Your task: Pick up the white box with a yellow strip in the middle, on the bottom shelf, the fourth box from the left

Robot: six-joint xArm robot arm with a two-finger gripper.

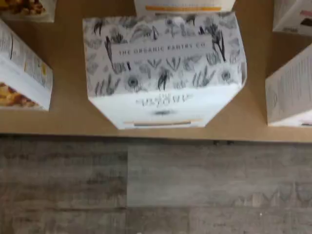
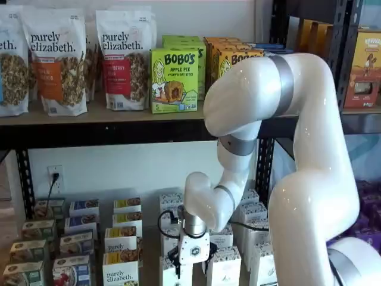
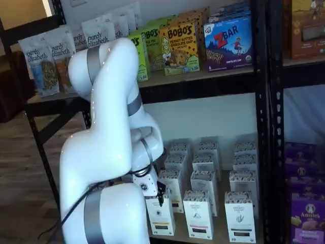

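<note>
The gripper point(image 2: 191, 262) hangs just above the white box point(image 2: 178, 275) at the front edge of the bottom shelf point(image 1: 68, 117), its black fingers point(image 3: 161, 195) spread apart with nothing between them. In the wrist view that box point(image 1: 163, 73) fills the middle, its leaf-printed top facing up. Behind it stand more white cartons point(image 3: 203, 185) in rows, and granola bags point(image 2: 56, 59) line the upper shelf point(image 2: 101, 128).

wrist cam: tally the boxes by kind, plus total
Botanical-print white box: 1
Granola-picture boxes: 2
Other white boxes, cut off by the frame: 3
Total: 6
</note>
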